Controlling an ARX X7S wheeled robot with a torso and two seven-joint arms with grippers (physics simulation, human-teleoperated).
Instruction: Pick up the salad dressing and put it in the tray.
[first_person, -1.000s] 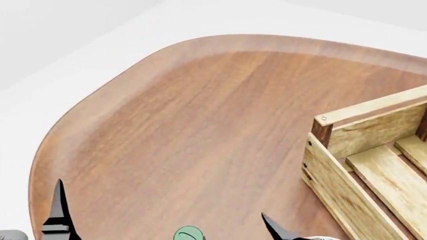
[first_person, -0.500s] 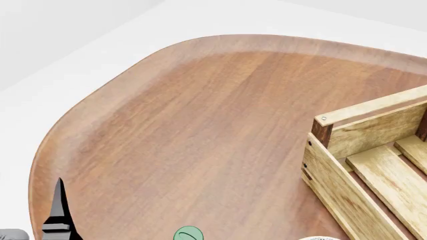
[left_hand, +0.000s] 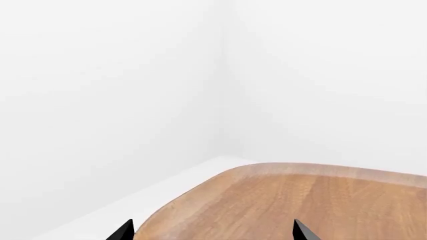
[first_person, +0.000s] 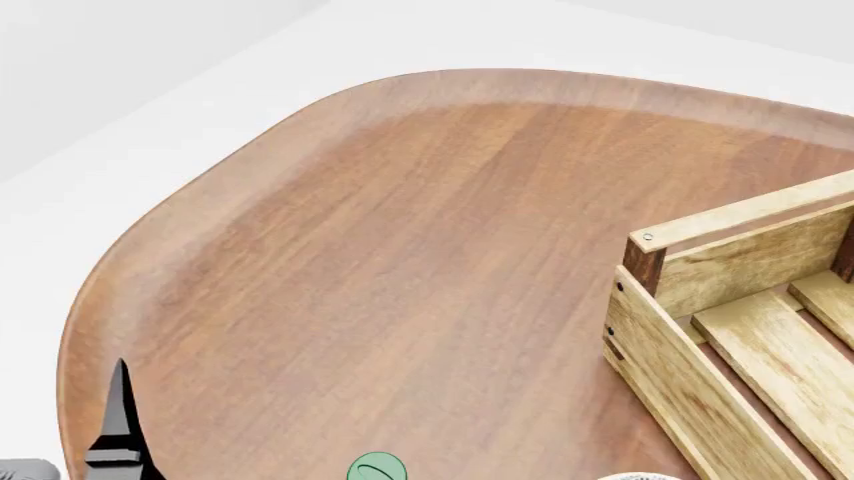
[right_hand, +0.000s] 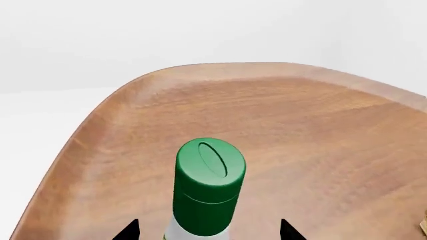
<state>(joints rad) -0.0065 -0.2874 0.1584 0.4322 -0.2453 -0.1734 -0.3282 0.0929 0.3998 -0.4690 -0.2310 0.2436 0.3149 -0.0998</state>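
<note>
We see the tray (first_person: 747, 330) w/ bare slats at the table (first_person: 400, 250) edge. Right gripper (right_hand: 208, 231) tips spread wide round the salad dressing (right_hand: 208, 185), no contact; left gripper (left_hand: 212, 231) wide, over open tabletop.

You have no readable text, number or sign in any view. The salad dressing (right_hand: 209, 187) shows you only its plain green cap, with the label out of sight. The tray (first_person: 727, 330) at the table's right edge carries bare wood, unmarked.
</note>
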